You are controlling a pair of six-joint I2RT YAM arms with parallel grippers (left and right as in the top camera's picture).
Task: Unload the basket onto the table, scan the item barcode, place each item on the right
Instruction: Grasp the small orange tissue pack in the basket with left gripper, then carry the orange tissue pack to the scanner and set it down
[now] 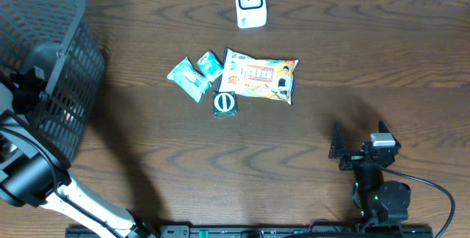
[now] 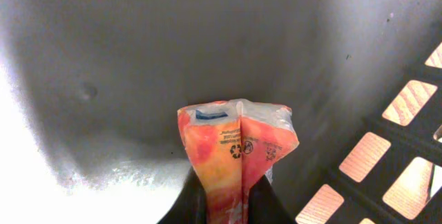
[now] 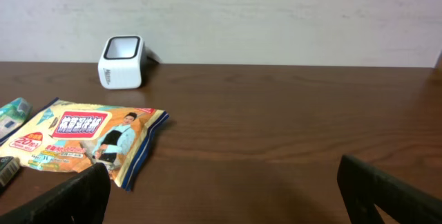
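Note:
In the left wrist view my left gripper is shut on the lower end of an orange-red snack packet, pinched between the two dark fingers. The packet shows a recycling mark and a blue patch near its top, and it hangs inside the dark basket. Overhead, the left arm reaches into that basket at the far left, with its jaws hidden. The white barcode scanner stands at the table's back edge. My right gripper rests open at the front right, nothing between its fingers.
A large colourful snack bag lies mid-table. Beside it are two teal packets and a small green round-labelled item. The basket's lattice wall stands close on the right of the held packet.

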